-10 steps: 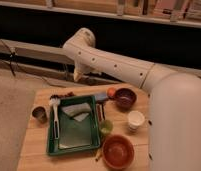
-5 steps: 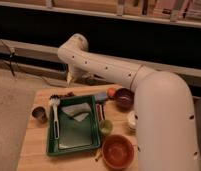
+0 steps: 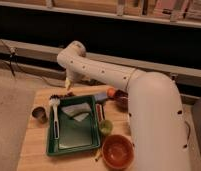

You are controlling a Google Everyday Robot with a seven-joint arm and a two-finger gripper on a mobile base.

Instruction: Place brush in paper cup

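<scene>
I can read no writing from here: no label, brand or number on the tray [image 3: 51, 142], the bowl [image 3: 117, 151], the brush [image 3: 55, 112] or the arm [image 3: 109, 75]. The gripper [image 3: 69, 85] hangs over the far edge of the table [image 3: 31, 147], just behind the brush head.

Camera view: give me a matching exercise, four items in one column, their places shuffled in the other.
Items:
1. brush
2. orange bowl
3. metal cup
4. end effector

Places:
A. on the table, left of the green tray
B. over the table's far edge, behind the tray
C. lying in the tray along its left side
D. on the table by the tray's near right corner

Pairs: 1-C, 2-D, 3-A, 4-B
</scene>
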